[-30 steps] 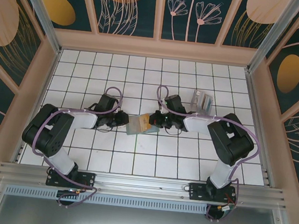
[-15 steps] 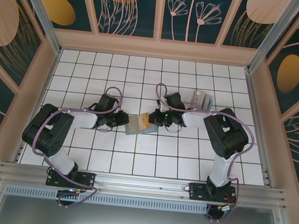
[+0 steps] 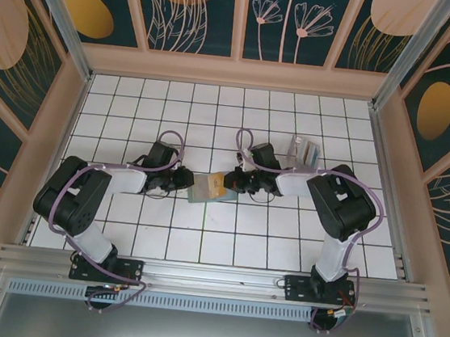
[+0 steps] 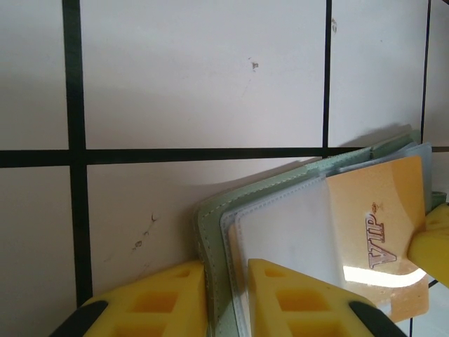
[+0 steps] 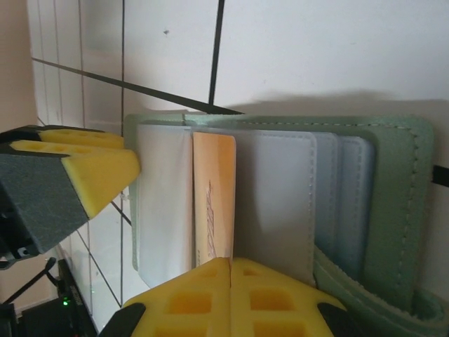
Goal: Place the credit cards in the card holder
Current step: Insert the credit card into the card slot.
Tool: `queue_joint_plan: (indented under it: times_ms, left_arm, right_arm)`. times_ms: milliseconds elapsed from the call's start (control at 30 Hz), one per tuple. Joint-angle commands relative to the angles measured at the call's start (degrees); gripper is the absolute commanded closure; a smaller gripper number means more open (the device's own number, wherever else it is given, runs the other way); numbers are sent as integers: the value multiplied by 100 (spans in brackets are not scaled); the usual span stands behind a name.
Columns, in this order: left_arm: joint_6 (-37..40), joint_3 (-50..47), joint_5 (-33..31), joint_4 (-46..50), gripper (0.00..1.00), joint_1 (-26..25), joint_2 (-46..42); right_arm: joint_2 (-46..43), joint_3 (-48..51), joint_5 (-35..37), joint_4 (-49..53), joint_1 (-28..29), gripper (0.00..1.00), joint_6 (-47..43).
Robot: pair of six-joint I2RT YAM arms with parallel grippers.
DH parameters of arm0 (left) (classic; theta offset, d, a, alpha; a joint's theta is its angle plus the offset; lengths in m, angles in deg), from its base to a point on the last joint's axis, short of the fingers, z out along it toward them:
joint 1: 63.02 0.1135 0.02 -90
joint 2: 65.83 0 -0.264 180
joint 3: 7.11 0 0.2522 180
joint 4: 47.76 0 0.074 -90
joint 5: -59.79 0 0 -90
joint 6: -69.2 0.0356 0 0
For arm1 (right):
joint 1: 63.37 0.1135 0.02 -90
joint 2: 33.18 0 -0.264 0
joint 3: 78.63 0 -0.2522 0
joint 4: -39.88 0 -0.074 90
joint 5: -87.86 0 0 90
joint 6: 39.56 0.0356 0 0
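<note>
Between the yellow fingers of your right pincer, which are pressed together, you see the near end of the tan-orange credit card. I judge that the pincer pinches this end, although the contact itself is hidden under the fingers. From there the card runs into the open card holder, lying among the clear sleeves. Part of it looks covered by frosted plastic and part, with the raised letters "VIP", is bare, so I think it is only partly inside. On the opposite side your left pincer is partly open at the edge of the card holder, with the sage-green cover and the sleeve edges between its two fingers. From above, both pincers meet at the card holder, which lies open on the table near the middle, between the two arms. For the task, this one card is in the step of insertion and not yet fully seated. No card can be confirmed as finished inside. Farther back on the right stands a small clear stand with greyish-teal contents. Whether these are more cards waiting for you, I cannot tell.
</note>
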State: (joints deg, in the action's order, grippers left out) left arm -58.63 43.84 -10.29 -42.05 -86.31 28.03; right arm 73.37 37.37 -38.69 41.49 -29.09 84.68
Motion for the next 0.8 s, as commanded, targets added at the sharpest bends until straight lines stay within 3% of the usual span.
queue_joint_plan:
  times_ms: [0, 167, 300, 767]
  left_arm:
    - [20, 18, -535, 429, 75, -27, 86]
    - [-39, 34, -594, 548, 64, -27, -108]
    - [-79, 34, -725, 603, 64, -22, -233]
    - [-19, 95, -858, 726, 81, -22, -136]
  right_arm:
    - [-95, 196, -351, -301, 142, 100, 250]
    - [-181, 432, -421, -729, 147, 100, 548]
    - [-225, 538, -445, -926, 140, 100, 667]
    - [-54, 569, -609, -1343, 136, 100, 917]
